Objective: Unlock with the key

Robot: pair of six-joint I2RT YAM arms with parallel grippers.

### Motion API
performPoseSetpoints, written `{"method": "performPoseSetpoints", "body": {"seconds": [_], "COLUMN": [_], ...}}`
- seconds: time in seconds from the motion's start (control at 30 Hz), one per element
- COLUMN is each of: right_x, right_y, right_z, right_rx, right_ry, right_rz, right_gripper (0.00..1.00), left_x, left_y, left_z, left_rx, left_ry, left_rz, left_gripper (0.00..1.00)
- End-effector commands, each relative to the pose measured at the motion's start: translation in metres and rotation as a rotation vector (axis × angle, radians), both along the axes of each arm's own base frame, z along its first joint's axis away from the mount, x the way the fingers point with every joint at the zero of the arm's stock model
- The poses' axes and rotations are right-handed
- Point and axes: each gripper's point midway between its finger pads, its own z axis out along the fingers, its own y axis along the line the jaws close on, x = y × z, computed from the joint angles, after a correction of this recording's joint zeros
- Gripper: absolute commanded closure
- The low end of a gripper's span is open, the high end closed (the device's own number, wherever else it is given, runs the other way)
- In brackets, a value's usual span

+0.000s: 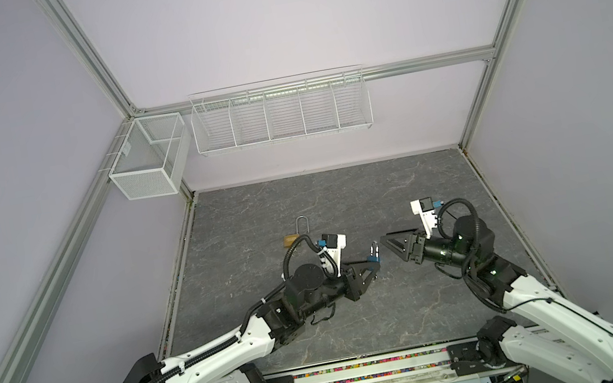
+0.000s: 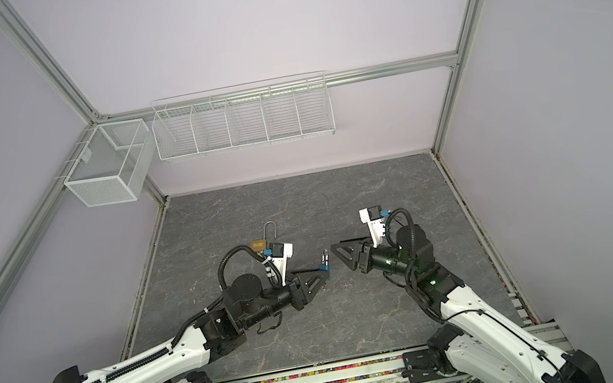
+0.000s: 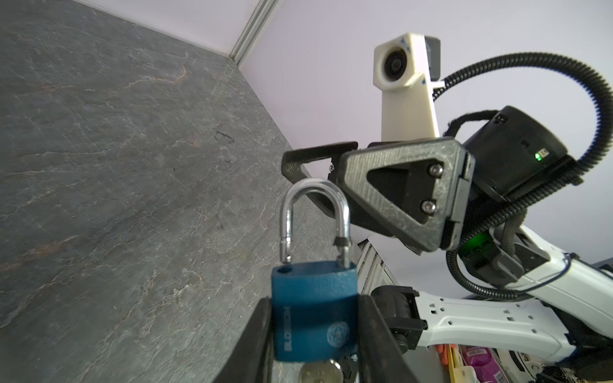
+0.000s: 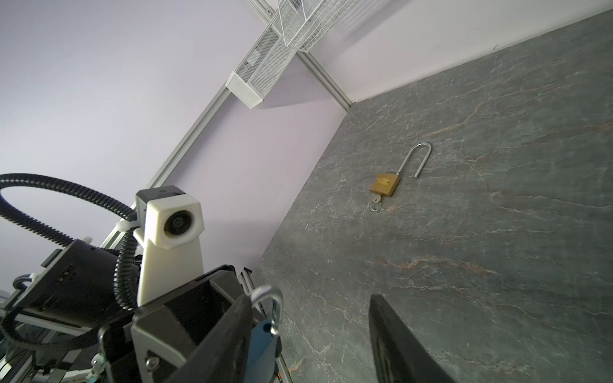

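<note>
**Left gripper clamped on blue padlock, right gripper open beside it**

I see the blue padlock around the middle of the table, slightly toward the near side. It's pinched across its body between the left gripper's fingers. Its shackle sticks out past the fingertips. One leg is seated in the body. The other leg's end stands clear above its hole, so I read the lock as open. The key head shows under the body in the left wrist view. It's blurred, and I can't tell how it's turned.

The right gripper is just right of the lock and points left at it. Its jaws are well apart and not closed on anything. Both top views show a small gap between its tip and the shackle, so no contact that I can see.

A brass padlock lies flat on the table, far and left of the left gripper. In the top views it's partly behind that arm's cable. Its long shackle points toward the far side, and one leg ends free beside the body. A second key with a ring sits in its near end.

A white wire rack hangs on the far wall. A mesh basket hangs in the far-left corner.
</note>
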Motion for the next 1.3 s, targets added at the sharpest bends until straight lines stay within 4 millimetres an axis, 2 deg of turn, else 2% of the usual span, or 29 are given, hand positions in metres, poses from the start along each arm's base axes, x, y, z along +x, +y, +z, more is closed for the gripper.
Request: {"method": "performPoseSetpoints", "body": {"seconds": [0.0, 0.23, 0.4, 0.8, 1.07, 1.17, 1.27], "right_x": [0.003, -0.001, -0.005, -0.005, -0.001, 0.008, 0.016], "right_y": [-0.007, 0.018, 0.023, 0.031, 0.036, 0.027, 0.008], "right_z": [-0.009, -0.001, 0.009, 0.008, -0.001, -0.018, -0.04], "right_rx": [-0.028, 0.067, 0.082, 0.099, 0.089, 0.002, -0.146], "right_ry": [0.014, 0.022, -0.005, 0.004, 0.033, 0.095, 0.162], "right_rz": [-0.038, 0.119, 0.154, 0.198, 0.201, 0.115, -0.017], "right_gripper": [0.44, 0.48, 0.48, 0.47, 0.47, 0.47, 0.47], "left_x": [0.002, 0.002, 0.005, 0.008, 0.009, 0.01, 0.011], "left_y": [0.003, -0.005, -0.007, -0.013, -0.018, -0.016, -0.013], "left_z": [0.028, 0.04, 0.038, 0.037, 0.043, 0.042, 0.041], "left_rx": [-0.087, -0.14, -0.134, -0.125, -0.13, -0.111, -0.087], "left_ry": [-0.044, -0.05, -0.052, -0.051, -0.06, -0.062, -0.066], "left_rz": [0.011, -0.007, -0.003, -0.015, -0.029, -0.021, -0.008], "left_gripper": [1.0, 1.0, 1.0, 1.0, 1.0, 1.0, 1.0]}}
